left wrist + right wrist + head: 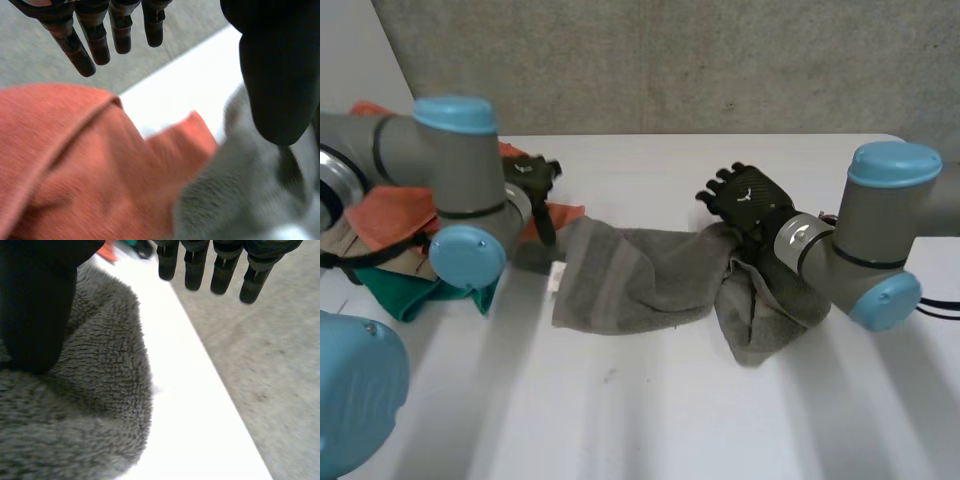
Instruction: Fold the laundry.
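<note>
At the left edge of the worktop (pixel 650 410), largely hidden behind the left arm (pixel 450 170), an orange cloth (pixel 395 210), a green cloth (pixel 400 295) and a strip of beige cloth (pixel 335 240) are heaped together, none of them seen whole. Just past the arm's joints the left hand (pixel 530 172) is partly seen, held above the spot where the orange cloth meets the grey towel (pixel 630 275). Its fingers (pixel 82 50) are straight and set wide from the thumb (pixel 277 75), and nothing is held. The towel is spread crumpled across the middle of the worktop, with a white label (pixel 557 275) at its left edge. Its right end is bunched beneath the right hand (pixel 748 200) and partly covered by the right arm (pixel 880 230). That hand is wide too, its fingers (pixel 195 270) straight and well away from the thumb (pixel 35 305); whether the thumb touches the towel cannot be told
</note>
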